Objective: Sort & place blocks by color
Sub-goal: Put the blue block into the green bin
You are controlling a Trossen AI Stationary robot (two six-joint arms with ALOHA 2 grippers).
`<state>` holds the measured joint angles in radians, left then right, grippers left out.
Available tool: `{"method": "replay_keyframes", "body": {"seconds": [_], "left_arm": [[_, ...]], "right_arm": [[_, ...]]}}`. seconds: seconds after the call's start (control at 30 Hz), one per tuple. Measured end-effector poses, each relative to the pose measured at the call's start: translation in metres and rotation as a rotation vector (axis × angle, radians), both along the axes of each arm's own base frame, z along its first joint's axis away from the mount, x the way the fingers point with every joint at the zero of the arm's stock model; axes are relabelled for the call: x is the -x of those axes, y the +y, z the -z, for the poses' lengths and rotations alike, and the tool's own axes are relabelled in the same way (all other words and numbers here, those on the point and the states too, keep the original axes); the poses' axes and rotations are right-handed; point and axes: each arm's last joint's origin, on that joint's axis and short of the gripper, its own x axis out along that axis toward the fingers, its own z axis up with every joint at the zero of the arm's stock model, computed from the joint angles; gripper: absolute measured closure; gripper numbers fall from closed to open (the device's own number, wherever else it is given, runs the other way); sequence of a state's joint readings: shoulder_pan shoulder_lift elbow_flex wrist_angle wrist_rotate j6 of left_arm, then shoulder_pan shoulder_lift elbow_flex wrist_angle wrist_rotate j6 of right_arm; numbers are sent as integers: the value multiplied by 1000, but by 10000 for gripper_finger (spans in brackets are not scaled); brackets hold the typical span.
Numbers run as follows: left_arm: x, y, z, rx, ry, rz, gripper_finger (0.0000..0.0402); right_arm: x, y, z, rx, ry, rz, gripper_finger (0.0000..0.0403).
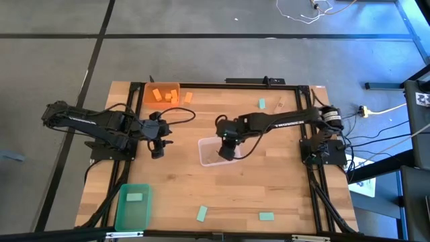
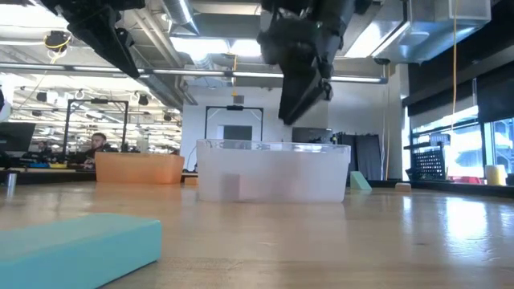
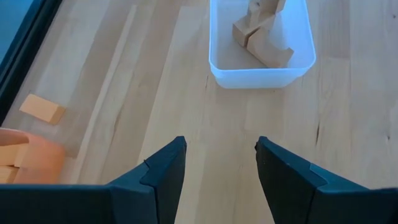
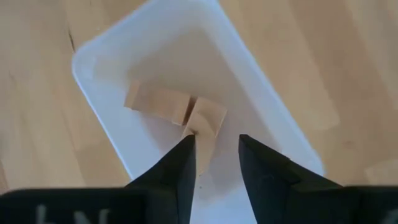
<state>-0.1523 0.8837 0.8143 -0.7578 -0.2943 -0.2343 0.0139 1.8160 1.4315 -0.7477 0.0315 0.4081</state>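
Note:
Tan blocks (image 4: 163, 104) lie piled in the clear bin (image 1: 203, 153), one leaning on another (image 3: 264, 46). My right gripper (image 4: 217, 149) hangs open just above them, over the bin (image 2: 273, 172), touching nothing. My left gripper (image 3: 221, 155) is open over bare table left of the bin (image 1: 156, 152). Orange blocks (image 1: 163, 96) lie in the orange bin (image 1: 145, 94), and one orange block (image 1: 188, 97) lies beside it. A mint block (image 1: 134, 197) rests in the green bin (image 1: 121, 212). Other mint blocks lie on the table (image 1: 201, 214), (image 1: 267, 216), (image 1: 261, 103).
A thin tan piece (image 1: 281, 103) lies near the far edge. A mint block (image 2: 76, 245) looms close in the low view. A black frame (image 1: 306, 107) runs along the table's sides. Bare wood lies between the clear bin and the near edge.

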Motion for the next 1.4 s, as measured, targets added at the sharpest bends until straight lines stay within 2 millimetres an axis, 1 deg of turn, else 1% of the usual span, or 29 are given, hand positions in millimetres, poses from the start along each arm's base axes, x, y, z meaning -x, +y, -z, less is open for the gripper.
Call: {"method": "replay_keyframes", "body": {"seconds": [0.13,0.23,0.53,0.63,0.77,0.83,0.9,0.97,1.17,1.3,1.4], "left_arm": [[0,0,0,0,-1,0,216],[0,0,0,0,-1,-1,218],[0,0,0,0,-1,0,218],[0,0,0,0,-1,0,217],[0,0,0,0,-2,0,218],[0,0,0,0,-1,0,218],[0,0,0,0,-1,0,217],[0,0,0,0,-1,0,216],[0,0,0,0,-1,0,218],[0,0,0,0,-1,0,216],[0,0,0,0,-1,0,217]], "right_arm": [[9,-3,-17,57,-27,30,281],[16,-7,-24,72,-16,76,281],[28,-21,-20,88,100,121,281],[28,-27,-20,99,103,135,281],[28,-29,-20,125,107,103,281],[29,-32,-20,159,101,193,281],[30,-41,-21,199,92,329,281],[34,-50,-20,219,108,408,281],[42,-65,-18,217,172,493,281],[45,-77,-18,225,180,546,281],[50,-86,-18,208,210,549,281]]}}
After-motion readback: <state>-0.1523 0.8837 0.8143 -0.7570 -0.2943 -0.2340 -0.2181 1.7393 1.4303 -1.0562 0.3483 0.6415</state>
